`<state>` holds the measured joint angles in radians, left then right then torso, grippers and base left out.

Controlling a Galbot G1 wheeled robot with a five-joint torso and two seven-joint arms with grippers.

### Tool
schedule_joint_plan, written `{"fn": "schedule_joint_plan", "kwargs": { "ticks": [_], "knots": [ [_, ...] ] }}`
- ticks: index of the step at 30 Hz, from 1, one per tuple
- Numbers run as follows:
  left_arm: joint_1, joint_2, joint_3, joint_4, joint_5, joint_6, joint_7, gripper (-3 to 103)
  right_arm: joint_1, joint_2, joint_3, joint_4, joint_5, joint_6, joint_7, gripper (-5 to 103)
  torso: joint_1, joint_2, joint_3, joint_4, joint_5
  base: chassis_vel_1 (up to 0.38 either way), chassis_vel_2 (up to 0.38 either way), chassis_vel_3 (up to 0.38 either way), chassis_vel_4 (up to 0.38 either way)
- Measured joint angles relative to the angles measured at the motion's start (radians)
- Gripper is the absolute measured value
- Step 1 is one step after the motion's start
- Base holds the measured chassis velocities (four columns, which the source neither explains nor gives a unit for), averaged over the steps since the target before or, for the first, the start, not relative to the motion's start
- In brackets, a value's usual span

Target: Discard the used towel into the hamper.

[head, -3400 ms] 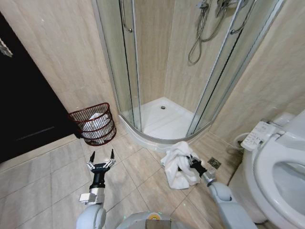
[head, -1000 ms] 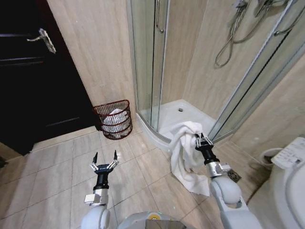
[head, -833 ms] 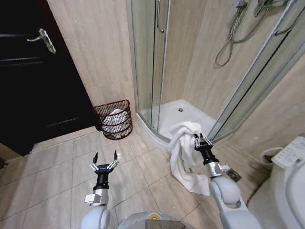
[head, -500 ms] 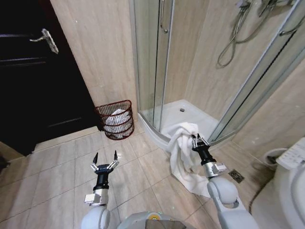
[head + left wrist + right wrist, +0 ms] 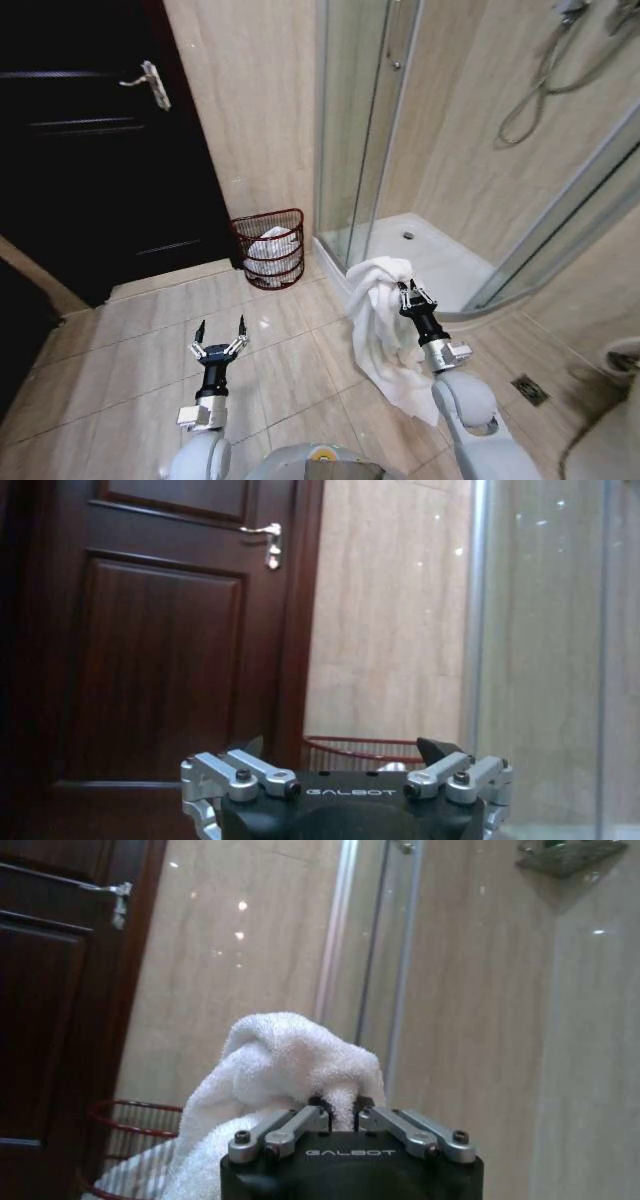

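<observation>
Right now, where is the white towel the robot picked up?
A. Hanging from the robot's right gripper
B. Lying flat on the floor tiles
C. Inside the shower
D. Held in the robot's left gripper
A: the towel hangs from the right gripper, which is shut on its top fold, while the left gripper is open and empty, and the hamper stands apart by the wall.

black end effector [image 5: 340,759] — silver linkage fingers, dark screws, white "galbot" lettering.

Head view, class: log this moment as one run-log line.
right gripper: shut on towel, held off floor | left gripper: open, idle | hamper: by door, holds white cloth, not yet reached
</observation>
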<state>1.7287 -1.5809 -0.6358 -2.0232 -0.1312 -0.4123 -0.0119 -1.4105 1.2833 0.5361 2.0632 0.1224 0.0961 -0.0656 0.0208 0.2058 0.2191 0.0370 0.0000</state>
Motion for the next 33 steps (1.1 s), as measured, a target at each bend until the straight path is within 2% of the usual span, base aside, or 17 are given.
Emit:
{"fn": "schedule_joint_plan", "kwargs": {
  "ticks": [18, 25, 33],
  "knots": [
    [-0.004, -0.001, -0.002, 0.014, 0.001, -0.034, -0.004, 100, 0.006, 0.012, -0.014, -0.002, -0.019, -0.005, 0.001, 11, 0.0, 0.0, 0.0, -0.0002, 0.0001, 0.095, 0.097, -0.023, -0.025],
    [-0.004, 0.001, -0.003, 0.015, -0.001, -0.038, -0.005, 100, 0.011, 0.021, -0.02, -0.016, -0.049, 0.009, 0.002, 11, 0.0, 0.0, 0.0, 0.0001, 0.0, 0.089, 0.179, -0.071, -0.166],
    [-0.003, 0.002, -0.003, 0.018, -0.002, -0.041, -0.005, 100, 0.015, 0.024, -0.026, -0.018, -0.041, 0.011, 0.008, 11, 0.0, 0.0, 0.0, 0.0001, -0.0007, 0.074, 0.255, -0.065, -0.245]
  ]
}}
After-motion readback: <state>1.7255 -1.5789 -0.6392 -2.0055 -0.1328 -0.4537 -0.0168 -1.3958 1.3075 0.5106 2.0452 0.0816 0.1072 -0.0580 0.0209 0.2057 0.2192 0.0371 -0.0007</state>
